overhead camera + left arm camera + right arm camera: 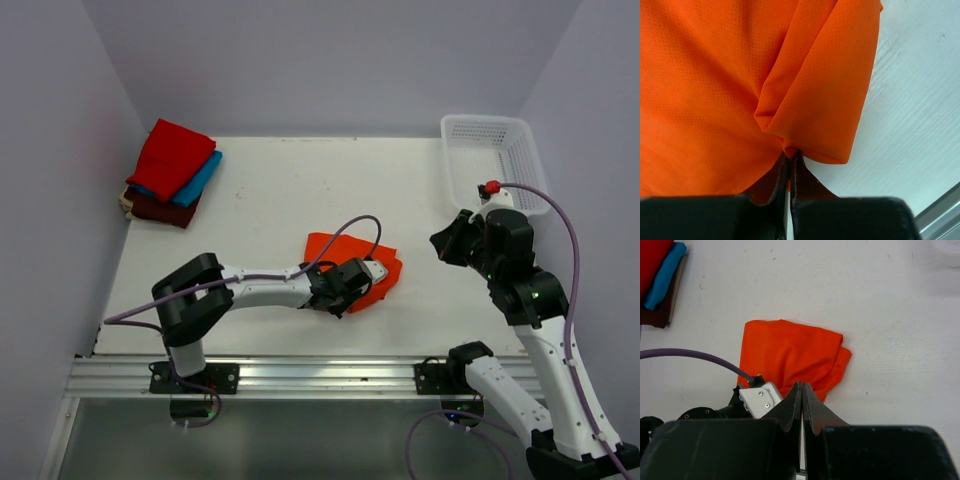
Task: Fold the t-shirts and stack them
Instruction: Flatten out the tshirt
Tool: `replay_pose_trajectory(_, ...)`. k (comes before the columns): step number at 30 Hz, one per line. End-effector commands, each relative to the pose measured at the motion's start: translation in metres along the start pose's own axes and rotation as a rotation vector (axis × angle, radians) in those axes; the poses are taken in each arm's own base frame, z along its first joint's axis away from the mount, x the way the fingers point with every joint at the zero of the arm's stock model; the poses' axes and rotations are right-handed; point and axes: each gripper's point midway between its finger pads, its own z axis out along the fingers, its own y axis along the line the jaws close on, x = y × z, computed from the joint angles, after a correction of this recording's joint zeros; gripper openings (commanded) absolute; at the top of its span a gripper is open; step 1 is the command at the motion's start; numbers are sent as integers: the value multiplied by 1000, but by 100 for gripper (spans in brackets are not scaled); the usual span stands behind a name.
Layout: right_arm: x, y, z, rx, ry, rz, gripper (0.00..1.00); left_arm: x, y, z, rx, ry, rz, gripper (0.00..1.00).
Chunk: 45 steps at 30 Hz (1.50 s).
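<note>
The orange t-shirt [345, 258] lies folded into a rough rectangle on the white table, near its front middle. My left gripper [378, 275] is at the shirt's near right edge. In the left wrist view its jaws are shut on a pinched fold of the orange t-shirt [805, 100], the fingertips [791, 156] nearly touching. My right gripper [440, 243] hangs above the table to the right of the shirt, shut with nothing in it [802, 386]. The right wrist view looks down on the orange t-shirt [790, 352]. A folded stack stands at the back left: red t-shirt [170, 155], turquoise t-shirt [200, 180], maroon t-shirt [160, 208].
A white mesh basket [495, 165] stands at the back right corner. Pale walls close in the table on the left, back and right. A metal rail [300, 375] runs along the near edge. The left arm's purple cable [345, 235] arcs over the shirt.
</note>
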Motion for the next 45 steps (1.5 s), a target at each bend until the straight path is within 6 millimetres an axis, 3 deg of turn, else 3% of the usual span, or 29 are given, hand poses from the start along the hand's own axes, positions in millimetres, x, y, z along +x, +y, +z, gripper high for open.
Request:
replay_pose_trajectory(1, 1, -7, -6, 29, -9, -18, 0, -21, 4, -11, -2, -80, -26, 0)
replay_pose_trajectory(5, 4, -10, -7, 41, -5, -22, 0, -48, 8, -47, -12, -147, -49, 0)
replay_pose_trajectory(10, 22, -18, 1, 52, 43, -22, 0, -103, 13, -129, 8, -351, -104, 0)
replay_pose_trajectory(15, 33, -20, 5, 45, 64, -19, 0, -136, 21, -187, 3, -457, -123, 0)
replay_pose_trajectory(21, 46, -8, 9, -37, 122, -37, 0, -152, 21, -222, 26, -496, -111, 0)
replay_pose_trajectory(24, 52, 3, 10, -111, 149, -51, 0, -161, 36, -235, -50, -526, -96, 0)
replay_pose_trajectory(28, 62, 9, 11, -161, 195, -59, 0, -176, 57, -220, -116, -535, -63, 0)
replay_pose_trajectory(32, 60, 7, 8, -151, 176, -54, 0, -194, 108, -174, -118, -551, -135, 0)
replay_pose_trajectory(34, 59, 7, 6, -149, 166, -50, 0, -203, 115, -148, -110, -554, -129, 0)
replay_pose_trajectory(37, 59, 8, 6, -151, 169, -43, 0, -225, 113, -129, -62, -563, -98, 0)
replay_pose_trajectory(38, 60, 8, 7, -155, 174, -41, 0, -222, 111, -99, -50, -507, -83, 0)
replay_pose_trajectory(39, 60, 9, 7, -157, 176, -36, 0, -239, 113, -99, -47, -528, -62, 0)
replay_pose_trajectory(40, 61, 9, 7, -157, 178, -34, 0, -235, 113, -65, -43, -471, -54, 0)
replay_pose_trajectory(41, 65, 9, 8, -159, 188, -24, 0, -237, 120, -52, -45, -452, -55, 0)
replay_pose_trajectory(42, 64, 11, 9, -173, 183, -21, 0, -250, 125, -50, -45, -473, -54, 0)
replay_pose_trajectory(43, 66, 10, 10, -171, 183, -21, 0, -248, 130, -23, -35, -451, -60, 0)
replay_pose_trajectory(45, 74, 6, 15, -160, 201, -11, 0, -256, 152, -12, -30, -476, -102, 0)
